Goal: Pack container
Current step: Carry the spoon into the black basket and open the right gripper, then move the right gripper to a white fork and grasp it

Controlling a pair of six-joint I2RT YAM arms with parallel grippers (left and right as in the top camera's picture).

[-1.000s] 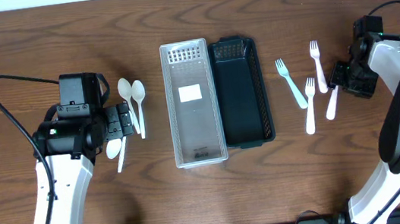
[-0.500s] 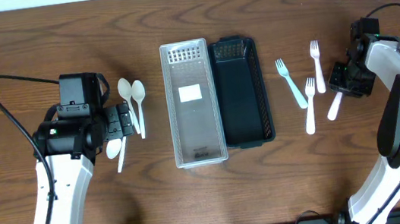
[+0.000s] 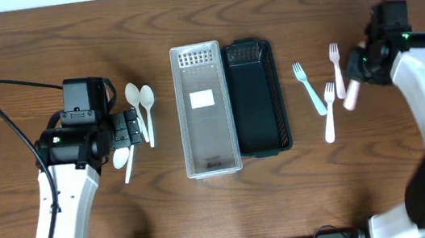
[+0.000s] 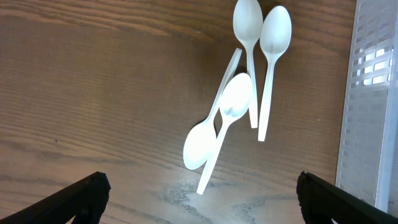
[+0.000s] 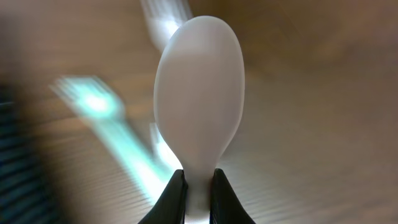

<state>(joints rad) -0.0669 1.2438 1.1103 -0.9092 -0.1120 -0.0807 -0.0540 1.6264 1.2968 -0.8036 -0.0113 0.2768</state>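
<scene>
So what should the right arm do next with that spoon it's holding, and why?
Probably swing it left, over the forks, toward the two baskets. The right gripper is shut on a white spoon, out past the forks, while the black basket and the pale basket beside it both look empty. Which basket spoons belong in, I cannot tell.
</scene>
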